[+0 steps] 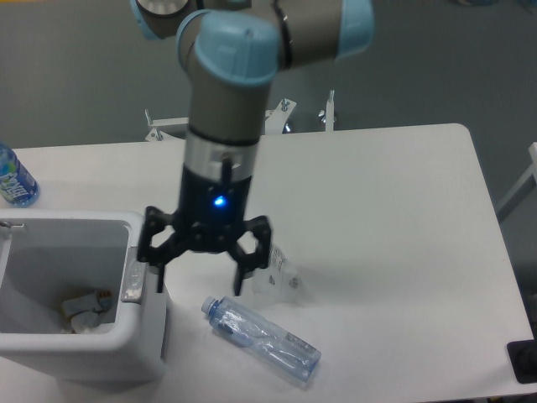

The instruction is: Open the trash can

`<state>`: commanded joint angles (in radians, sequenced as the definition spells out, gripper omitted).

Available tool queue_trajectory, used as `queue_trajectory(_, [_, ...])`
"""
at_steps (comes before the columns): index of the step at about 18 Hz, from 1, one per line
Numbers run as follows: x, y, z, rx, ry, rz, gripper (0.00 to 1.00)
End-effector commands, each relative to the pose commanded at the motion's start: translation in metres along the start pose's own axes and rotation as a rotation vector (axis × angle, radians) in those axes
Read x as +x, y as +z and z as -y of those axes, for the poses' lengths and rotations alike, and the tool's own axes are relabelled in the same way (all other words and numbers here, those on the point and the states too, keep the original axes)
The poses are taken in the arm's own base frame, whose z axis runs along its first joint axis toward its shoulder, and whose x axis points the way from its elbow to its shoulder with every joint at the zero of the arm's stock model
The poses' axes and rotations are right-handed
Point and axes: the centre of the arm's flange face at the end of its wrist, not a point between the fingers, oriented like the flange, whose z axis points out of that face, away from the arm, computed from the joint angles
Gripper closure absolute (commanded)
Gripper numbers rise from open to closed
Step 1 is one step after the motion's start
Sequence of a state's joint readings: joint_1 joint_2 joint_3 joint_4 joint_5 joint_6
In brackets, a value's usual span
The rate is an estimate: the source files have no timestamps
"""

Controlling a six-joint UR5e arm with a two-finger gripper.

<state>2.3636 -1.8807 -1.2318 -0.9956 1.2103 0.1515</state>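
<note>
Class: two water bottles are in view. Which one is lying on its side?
The clear bottle lying on the table to the right of the trash can, below the tool. The blue-labelled bottle at the left edge stands upright.

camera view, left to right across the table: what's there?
upright blue bottle → trash can, lid open → gripper, jaws spread → lying clear bottle → dark object at the right edge
</note>
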Motion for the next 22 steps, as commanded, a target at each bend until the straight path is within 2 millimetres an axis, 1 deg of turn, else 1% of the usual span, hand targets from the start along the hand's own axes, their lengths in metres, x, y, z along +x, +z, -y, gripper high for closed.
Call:
queue_trajectory(1, [-0.006, -0.003, 0.001, 0.004, 0.041, 0.008, 0.00])
queue_trajectory(2, [-0.008, -0.005, 0.000, 0.000, 0.089, 0.036, 0.00])
queue_trajectory(4, [-0.026, -0.019, -0.006, -0.024, 0.131, 0.138, 0.00])
queue_trajectory(6, [-0.044, -0.021, -0.010, -0.046, 0.160, 0.175, 0.00])
queue_trajectory(8, [-0.070, -0.016, -0.023, -0.100, 0.206, 0.193, 0.00])
queue_trajectory(9, [-0.077, -0.024, -0.031, -0.124, 0.254, 0.213, 0.00])
queue_trajectory(10, [-0.089, -0.029, -0.040, -0.150, 0.299, 0.231, 0.00])
queue_trajectory(11, [-0.106, -0.032, -0.047, -0.177, 0.336, 0.245, 0.00])
queue_trajectory(12, [-0.118, -0.032, -0.052, -0.195, 0.368, 0.248, 0.00])
queue_trajectory(14, [-0.133, -0.037, -0.059, -0.205, 0.396, 0.259, 0.00])
queue_trajectory(15, [-0.148, -0.042, -0.065, -0.214, 0.393, 0.268, 0.00])
queue_trajectory(16, [-0.160, -0.044, -0.071, -0.227, 0.415, 0.271, 0.00])
queue_trajectory(18, [-0.177, -0.048, -0.078, -0.252, 0.493, 0.269, 0.00])
queue_trajectory(20, [-0.192, -0.052, -0.084, -0.268, 0.528, 0.271, 0.00])
queue_trajectory(22, [-0.199, -0.055, -0.085, -0.272, 0.527, 0.276, 0.00])
